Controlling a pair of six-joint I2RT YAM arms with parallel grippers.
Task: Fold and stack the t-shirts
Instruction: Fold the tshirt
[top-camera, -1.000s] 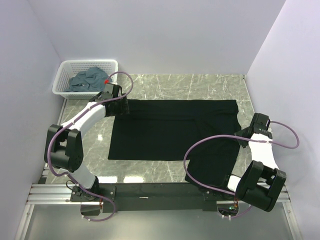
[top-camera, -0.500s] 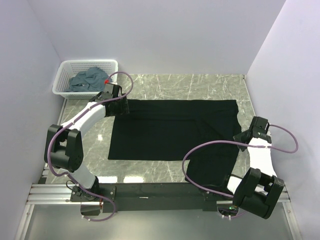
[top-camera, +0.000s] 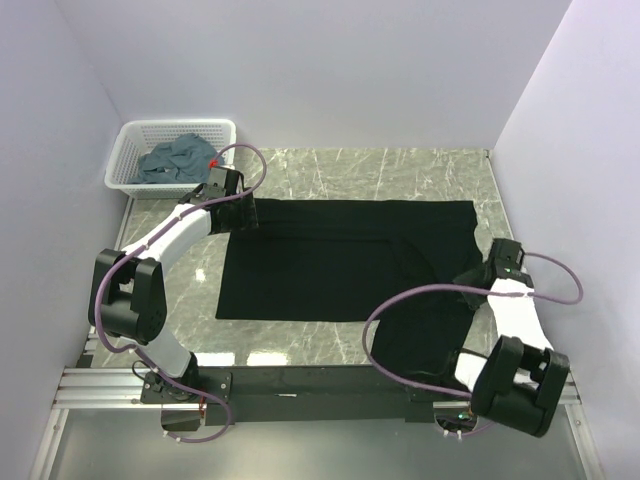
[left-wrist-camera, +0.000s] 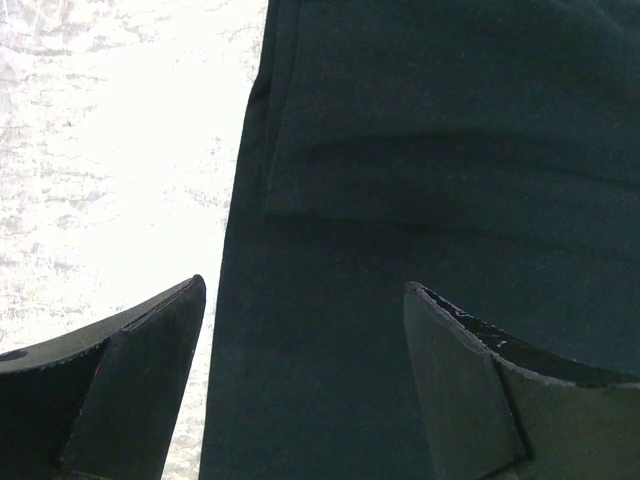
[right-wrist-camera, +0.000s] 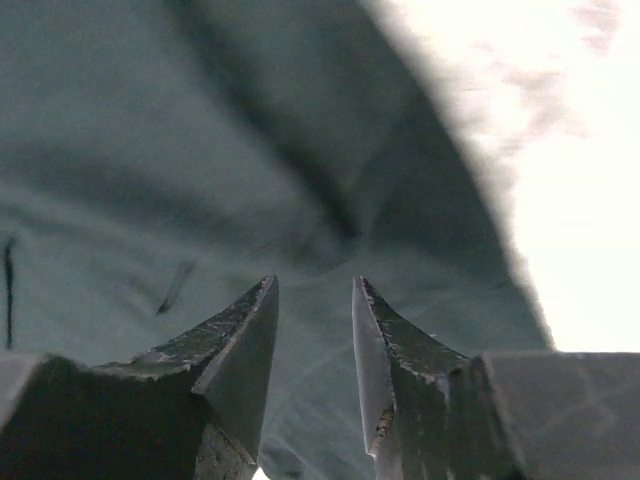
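Note:
A large black t-shirt (top-camera: 330, 262) lies spread on the marble table, its right part folded down toward the near edge. My left gripper (top-camera: 243, 213) hangs open over the shirt's far-left corner; in the left wrist view the fingertips straddle the shirt's edge (left-wrist-camera: 300, 200) with the gripper (left-wrist-camera: 305, 300) holding nothing. My right gripper (top-camera: 480, 276) is low over the shirt's right side. In the right wrist view its jaws (right-wrist-camera: 315, 285) stand a little apart, with wrinkled cloth (right-wrist-camera: 200, 150) lying beneath the gap. A slate blue-grey t-shirt (top-camera: 178, 158) sits bunched in the basket.
A white lattice basket (top-camera: 128, 150) stands at the far left corner by the wall. Bare marble table (top-camera: 400, 170) runs behind the shirt and along its left side (left-wrist-camera: 120, 150). Walls close in left, back and right. Purple cables loop from both wrists.
The right gripper has drifted nearer and slightly left over the shirt's right side, and its jaws have gone from shut to parted. The left arm has not moved.

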